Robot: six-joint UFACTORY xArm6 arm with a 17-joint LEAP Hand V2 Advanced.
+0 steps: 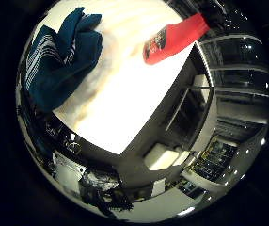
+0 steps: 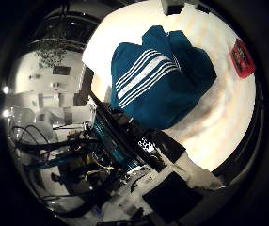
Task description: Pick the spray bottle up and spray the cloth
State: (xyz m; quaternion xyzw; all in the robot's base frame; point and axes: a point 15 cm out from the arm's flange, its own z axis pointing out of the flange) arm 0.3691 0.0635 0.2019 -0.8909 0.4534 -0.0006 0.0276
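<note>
A red spray bottle (image 1: 172, 40) stands upright on the white table (image 1: 134, 85), in the right little finger side palm view. A dark teal cloth with white stripes (image 2: 161, 77) lies crumpled on the same table, away from the bottle; it fills much of the right thumb side palm view. The cloth also shows in the little finger side view (image 1: 64, 56). A red bit of the bottle (image 2: 242, 56) shows at the table's edge in the thumb side view. Black and teal parts of my hand and arm (image 2: 144, 151) reach in beside the cloth. The fingers are not seen.
The table's edge (image 1: 163, 113) drops off to a room with shelving and equipment (image 1: 219, 141). In the thumb side view, white furniture and clutter (image 2: 50, 94) stand beyond the table.
</note>
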